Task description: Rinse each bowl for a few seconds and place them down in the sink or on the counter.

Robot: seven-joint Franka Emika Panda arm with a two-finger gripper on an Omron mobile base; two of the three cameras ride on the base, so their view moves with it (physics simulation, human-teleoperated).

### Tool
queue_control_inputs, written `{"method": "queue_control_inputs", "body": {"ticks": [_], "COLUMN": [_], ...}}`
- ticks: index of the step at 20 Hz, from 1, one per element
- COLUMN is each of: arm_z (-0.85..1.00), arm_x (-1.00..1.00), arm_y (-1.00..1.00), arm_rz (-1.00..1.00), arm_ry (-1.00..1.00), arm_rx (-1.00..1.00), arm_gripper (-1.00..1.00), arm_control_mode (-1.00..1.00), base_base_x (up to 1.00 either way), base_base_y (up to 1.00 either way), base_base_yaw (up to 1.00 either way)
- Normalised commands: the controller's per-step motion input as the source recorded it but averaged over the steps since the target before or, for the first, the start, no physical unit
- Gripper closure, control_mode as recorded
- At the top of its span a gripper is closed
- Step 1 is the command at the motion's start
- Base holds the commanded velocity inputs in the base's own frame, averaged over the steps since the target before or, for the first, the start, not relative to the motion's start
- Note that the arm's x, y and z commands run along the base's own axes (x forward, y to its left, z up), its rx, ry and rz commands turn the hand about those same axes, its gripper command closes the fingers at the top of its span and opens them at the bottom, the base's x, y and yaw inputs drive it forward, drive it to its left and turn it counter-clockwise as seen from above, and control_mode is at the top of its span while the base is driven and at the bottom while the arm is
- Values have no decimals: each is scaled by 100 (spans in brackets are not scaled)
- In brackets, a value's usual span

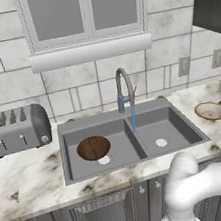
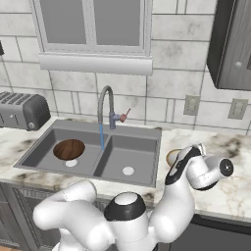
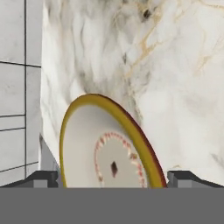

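the two-finger gripper [image 3: 113, 178] hangs with jaws spread wide, one dark tip on either side of the small pale tan bowl with a whitish inside [image 3: 109, 148], gripping nothing; this bowl sits on the veined marble-look counter [image 3: 175, 78] right of the grey double-basin sink [image 1: 159, 120], where the dark brown wood-grain bowl [image 1: 93, 148] lies in the left basin

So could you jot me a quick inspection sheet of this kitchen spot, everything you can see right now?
Surface: marble-look counter, bare in front of the sink.
Job's things: brown wooden bowl lies in the left basin of the grey sink; tap is running onto the divider between the basins; pale bowl sits on the counter right of the sink.
Clutter: toaster left of the sink.
Grippers: gripper over the pale bowl, jaws open on either side of it.
Cables: nothing seen.
Surroundings: tiled wall, window, wall sockets, dark upper cabinet.
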Motion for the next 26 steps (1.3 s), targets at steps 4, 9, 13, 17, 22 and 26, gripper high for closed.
{"method": "queue_control_inputs", "body": {"ticks": [4,9,13,17,22,26], "arm_z": [-18,-18,-19,-23,-27,-27], "arm_x": [23,21,18,6,0,-14], "arm_y": [-14,-16,-17,-23,-19,1], "arm_rz": [0,0,0,0,1,3], "arm_ry": [1,1,1,3,3,0], "arm_rx": [2,2,2,1,1,1], "arm_gripper": [-100,-100,-100,-100,-100,-100], "arm_control_mode": [-100,-100,-100,-100,-100,-100], "base_base_x": [0,0,0,0,0,0], "base_base_y": [0,0,0,0,0,0], "base_base_yaw": [0,0,0,0,0,0]}}
